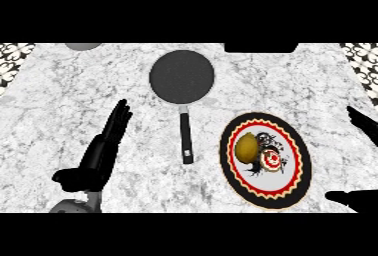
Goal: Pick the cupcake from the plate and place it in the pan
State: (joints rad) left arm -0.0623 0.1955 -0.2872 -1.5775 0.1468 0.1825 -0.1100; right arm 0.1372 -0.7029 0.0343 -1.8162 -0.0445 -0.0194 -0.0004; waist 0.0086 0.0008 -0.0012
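- The cupcake [248, 147] is seen lying on the left part of the plate [289, 192], long axis running up-down in view; which end is the top cannot be told.
- It lies well left of the right hand [359, 199], whose fingers [362, 120] are spread open, nothing held.
- The left hand [103, 150] is kept straight-fingered and empty, left of the pan [182, 75].
- A sideways approach could roll the cupcake off the plate onto the counter [74, 100].

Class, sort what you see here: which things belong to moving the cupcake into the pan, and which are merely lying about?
Belong to the job: cupcake, plate, pan, right hand.

Lying about: grey round object at the far edge, dark object at the far edge, resting left hand.
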